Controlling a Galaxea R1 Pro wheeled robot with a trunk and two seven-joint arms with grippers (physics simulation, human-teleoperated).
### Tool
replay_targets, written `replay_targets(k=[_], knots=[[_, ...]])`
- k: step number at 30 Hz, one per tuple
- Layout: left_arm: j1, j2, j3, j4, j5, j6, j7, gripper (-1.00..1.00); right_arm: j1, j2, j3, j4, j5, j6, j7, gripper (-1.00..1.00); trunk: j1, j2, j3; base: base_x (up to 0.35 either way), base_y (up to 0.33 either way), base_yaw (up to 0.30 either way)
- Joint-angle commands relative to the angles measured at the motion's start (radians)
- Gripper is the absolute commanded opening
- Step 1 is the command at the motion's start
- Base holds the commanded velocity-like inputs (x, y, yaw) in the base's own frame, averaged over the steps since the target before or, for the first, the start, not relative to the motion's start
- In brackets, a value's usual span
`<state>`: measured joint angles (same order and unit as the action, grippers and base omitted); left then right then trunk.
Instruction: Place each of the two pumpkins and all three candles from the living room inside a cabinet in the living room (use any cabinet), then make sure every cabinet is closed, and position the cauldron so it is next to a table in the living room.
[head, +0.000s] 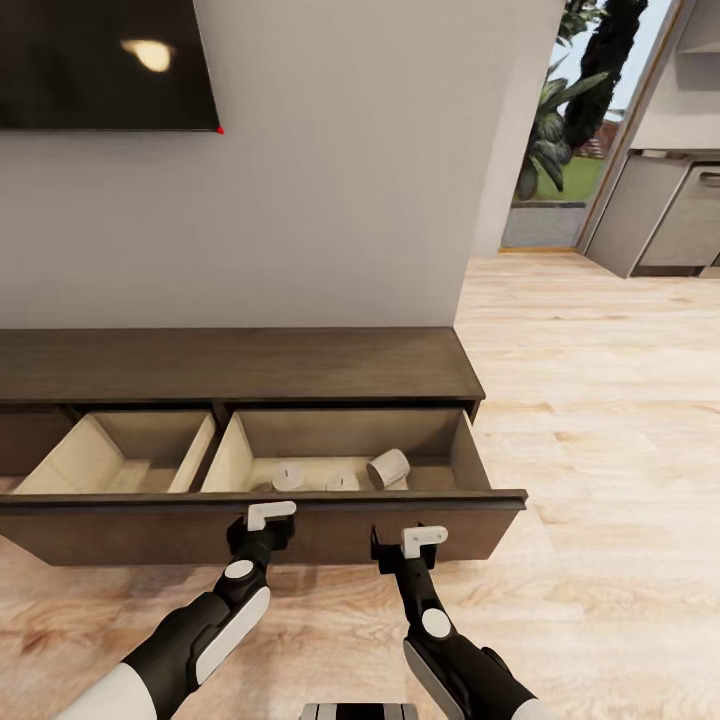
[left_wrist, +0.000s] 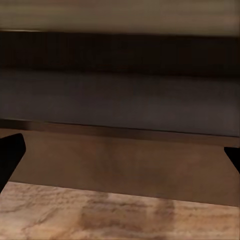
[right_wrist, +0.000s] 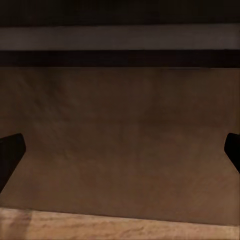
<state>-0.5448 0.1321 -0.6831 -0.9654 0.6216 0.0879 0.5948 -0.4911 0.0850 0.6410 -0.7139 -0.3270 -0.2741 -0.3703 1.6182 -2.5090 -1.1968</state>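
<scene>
Closing the cabinet (head: 300, 365): left gripper (head: 271, 515) and right gripper (head: 423, 541), both spread wide and empty, pressed against the pulled-out drawer front (head: 150, 535). Three candles (head: 388, 468) lying just beyond, inside. Next, probably an even forward push from both arms.

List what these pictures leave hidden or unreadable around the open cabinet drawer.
- Candles: head view, the drawer front covers their lower parts.
- Left compartment: head view, the drawer front covers its near part.
- Left gripper, right gripper: head view, contact with the front is unclear.
</scene>
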Motion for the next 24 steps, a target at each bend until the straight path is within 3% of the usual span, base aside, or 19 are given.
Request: replay_targets(k=[1,19,24], knots=[[-0.001,0.001,-0.004,-0.002,0.0,0.004,0.008,1.0,-0.001,-0.001,0.006,0.001,-0.011,-0.007,-0.005,1.0,0.0,0.0,-0.001,0.002,0.0,0.0],[-0.001,0.001,-0.004,-0.003,0.001,0.005,0.008,1.0,-0.001,-0.001,0.006,0.003,-0.011,-0.008,0.002,1.0,0.0,0.0,-0.001,0.001,0.0,0.0],[-0.001,0.001,-0.004,-0.003,0.001,0.005,0.006,1.0,-0.001,0.0,0.006,0.007,-0.011,-0.008,0.002,1.0,0.0,0.0,-0.001,0.23,0.0,0.0]])
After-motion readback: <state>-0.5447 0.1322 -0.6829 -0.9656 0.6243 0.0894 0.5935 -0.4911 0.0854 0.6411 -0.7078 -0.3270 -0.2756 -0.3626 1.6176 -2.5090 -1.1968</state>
